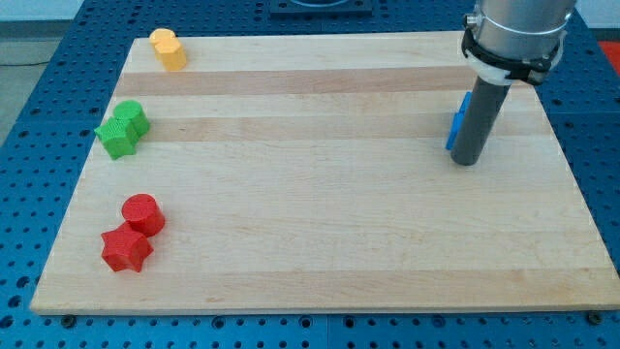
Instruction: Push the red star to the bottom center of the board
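There are no jaws here to open or close, only my tip [465, 161], planted at the right of the frame with a blue block [457, 123] just behind it on its left. The red star [126, 249] sits far off at the lower left, touching a red cylinder [143, 213] above it. Bring the tip round to the star's left side, below the cylinder, then shove rightward along the board [320, 242] towards its bottom centre.
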